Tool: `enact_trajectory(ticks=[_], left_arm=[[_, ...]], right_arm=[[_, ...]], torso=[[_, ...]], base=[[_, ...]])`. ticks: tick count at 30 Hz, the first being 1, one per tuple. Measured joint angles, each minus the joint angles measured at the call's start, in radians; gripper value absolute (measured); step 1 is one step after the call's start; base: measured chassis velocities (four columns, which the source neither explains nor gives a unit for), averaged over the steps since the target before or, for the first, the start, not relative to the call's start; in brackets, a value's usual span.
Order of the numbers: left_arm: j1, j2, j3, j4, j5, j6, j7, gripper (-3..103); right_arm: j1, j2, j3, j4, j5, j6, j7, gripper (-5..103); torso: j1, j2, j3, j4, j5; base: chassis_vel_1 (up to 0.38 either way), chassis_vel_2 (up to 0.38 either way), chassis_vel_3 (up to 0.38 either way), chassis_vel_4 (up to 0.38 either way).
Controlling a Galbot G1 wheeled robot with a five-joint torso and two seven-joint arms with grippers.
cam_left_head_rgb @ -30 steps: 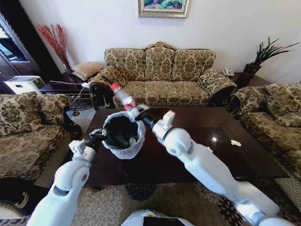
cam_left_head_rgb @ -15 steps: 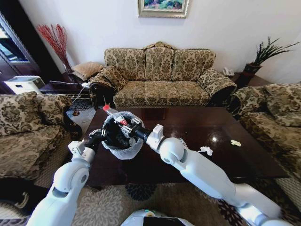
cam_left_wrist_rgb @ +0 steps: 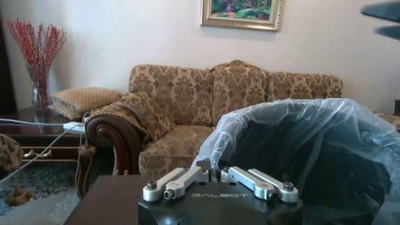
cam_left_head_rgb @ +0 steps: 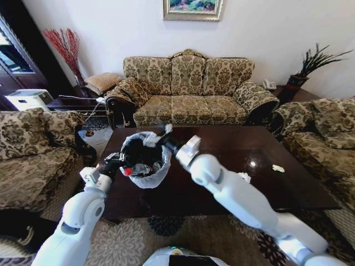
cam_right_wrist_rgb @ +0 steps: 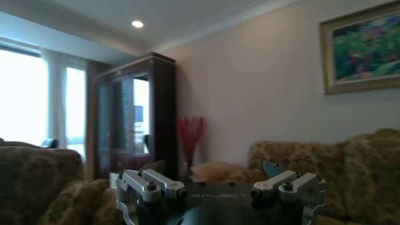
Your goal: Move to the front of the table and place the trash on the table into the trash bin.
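Note:
The black trash bin (cam_left_head_rgb: 145,160) with its white liner stands on the left end of the dark table (cam_left_head_rgb: 233,151). My left gripper (cam_left_head_rgb: 113,162) is shut on its near rim; the left wrist view shows the gripper (cam_left_wrist_rgb: 214,174) pinching the liner of the trash bin (cam_left_wrist_rgb: 312,150). A red-capped bottle (cam_left_head_rgb: 128,171) lies inside the bin. Over the bin's far rim, my right gripper (cam_left_head_rgb: 164,134) stands open and empty, as the right wrist view of the gripper (cam_right_wrist_rgb: 212,169) confirms. Two white paper wads (cam_left_head_rgb: 243,177) (cam_left_head_rgb: 278,168) lie on the table's right half.
A patterned sofa (cam_left_head_rgb: 188,88) stands behind the table, with armchairs at the left (cam_left_head_rgb: 28,149) and right (cam_left_head_rgb: 321,133). A side table with a potted plant (cam_left_head_rgb: 305,69) is at the back right. A patterned rug (cam_left_head_rgb: 166,227) lies under the table's near edge.
The right gripper lowered the red-capped bottle into the bin and opened. The bottle now lies inside, and the gripper has pulled back up to the far rim. The left arm stayed put.

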Motion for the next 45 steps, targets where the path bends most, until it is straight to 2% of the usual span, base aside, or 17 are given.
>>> enact_trajectory(ticks=[1, 3, 4, 6, 8, 12, 16, 21, 30, 31, 32, 35, 36, 39, 41, 43, 45], left_arm=[[0.000, 0.000, 0.000, 0.000, 0.000, 0.000, 0.000, 3], [0.009, -0.010, -0.007, -0.010, 0.025, 0.000, 0.009, 3], [0.009, -0.010, -0.007, -0.010, 0.025, 0.000, 0.009, 3], [0.016, -0.017, -0.012, -0.020, 0.031, 0.001, 0.012, 3], [0.018, -0.018, -0.013, -0.022, 0.032, 0.001, 0.012, 3], [0.020, -0.024, -0.010, -0.028, 0.039, 0.001, 0.015, 3], [0.017, -0.024, -0.005, -0.028, 0.040, 0.001, 0.016, 3], [0.021, -0.016, -0.009, -0.034, 0.036, -0.005, 0.014, 3], [0.021, -0.014, -0.009, -0.038, 0.020, -0.021, 0.009, 3], [0.020, -0.014, -0.008, -0.038, 0.020, -0.022, 0.008, 3], [0.018, -0.014, -0.008, -0.038, 0.020, -0.022, 0.008, 3], [0.014, -0.015, -0.009, -0.038, 0.019, -0.023, 0.007, 3], [0.014, -0.015, -0.009, -0.038, 0.019, -0.023, 0.007, 3], [0.012, -0.015, -0.009, -0.038, 0.018, -0.025, 0.007, 3], [0.012, -0.015, -0.009, -0.037, 0.017, -0.026, 0.007, 3], [0.012, -0.014, -0.009, -0.037, 0.017, -0.029, 0.007, 3], [0.012, -0.014, -0.009, -0.037, 0.017, -0.030, 0.007, 3]], right_arm=[[0.000, 0.000, 0.000, 0.000, 0.000, 0.000, 0.000, 100], [-0.093, -0.054, 0.115, -0.090, -0.023, 0.003, 0.005, 100], [-0.093, -0.054, 0.115, -0.090, -0.023, 0.003, 0.005, 100], [-0.181, -0.068, 0.215, -0.197, -0.056, 0.010, -0.051, 100], [-0.199, -0.069, 0.231, -0.219, -0.064, 0.014, -0.062, 100], [-0.381, -0.055, 0.346, -0.393, -0.112, 0.034, -0.131, 100], [-0.450, -0.001, 0.366, -0.491, -0.145, 0.073, -0.143, 100], [-0.441, 0.062, 0.364, -0.601, -0.193, 0.099, -0.153, 100], [-0.381, 0.100, 0.349, -0.702, -0.207, 0.100, -0.199, 100], [-0.377, 0.103, 0.342, -0.712, -0.205, 0.097, -0.203, 90], [-0.375, 0.105, 0.336, -0.720, -0.204, 0.097, -0.208, 90], [-0.370, 0.112, 0.327, -0.742, -0.203, 0.093, -0.239, 74], [-0.370, 0.112, 0.327, -0.742, -0.203, 0.093, -0.239, 74], [-0.364, 0.123, 0.323, -0.750, -0.199, 0.083, -0.246, 57], [-0.363, 0.126, 0.323, -0.752, -0.198, 0.082, -0.246, 57], [-0.362, 0.131, 0.323, -0.760, -0.198, 0.085, -0.245, 47], [-0.361, 0.133, 0.323, -0.763, -0.199, 0.088, -0.244, 41]], torso=[[0.000, 0.000, 0.000, 0.0000, 0.0000], [0.000, 0.000, 0.000, -0.0004, 0.0004], [0.000, 0.000, 0.000, -0.0004, 0.0004], [0.000, 0.000, 0.000, -0.0003, 0.0005], [0.000, 0.000, 0.000, -0.0002, 0.0006], [0.000, 0.000, 0.000, -0.0008, 0.0002], [0.000, 0.000, 0.000, -0.0008, 0.0004], [0.000, 0.000, 0.000, 0.0000, 0.0001], [0.000, 0.000, 0.000, -0.0006, -0.0001], [0.000, 0.000, 0.000, -0.0004, -0.0001], [0.000, 0.000, 0.000, -0.0001, 0.0000], [0.000, 0.000, 0.000, -0.0001, -0.0001], [0.000, 0.000, 0.000, -0.0001, -0.0001], [0.000, 0.000, 0.000, -0.0002, 0.0000], [0.000, 0.000, 0.000, -0.0003, -0.0001], [0.000, 0.000, 0.000, -0.0004, -0.0001], [0.000, 0.000, 0.000, -0.0004, -0.0002]], base=[[0.000, 0.000, 0.000, 0.000], [0.000, 0.000, 0.000, 0.000], [0.000, 0.000, 0.000, 0.000], [0.000, 0.000, 0.000, 0.000], [0.000, 0.000, 0.000, 0.000], [0.000, 0.000, 0.000, 0.000], [-0.017, -0.026, -0.017, -0.013], [-0.027, -0.034, -0.038, -0.027], [-0.038, -0.036, -0.041, -0.039], [0.000, 0.000, 0.000, 0.000], [0.000, 0.000, 0.000, 0.000], [0.000, 0.000, 0.000, 0.000], [0.000, 0.000, 0.000, 0.000], [0.000, 0.000, 0.000, 0.000], [0.000, 0.000, 0.000, 0.000], [0.000, 0.000, 0.000, 0.000], [0.000, 0.000, 0.000, 0.000]])
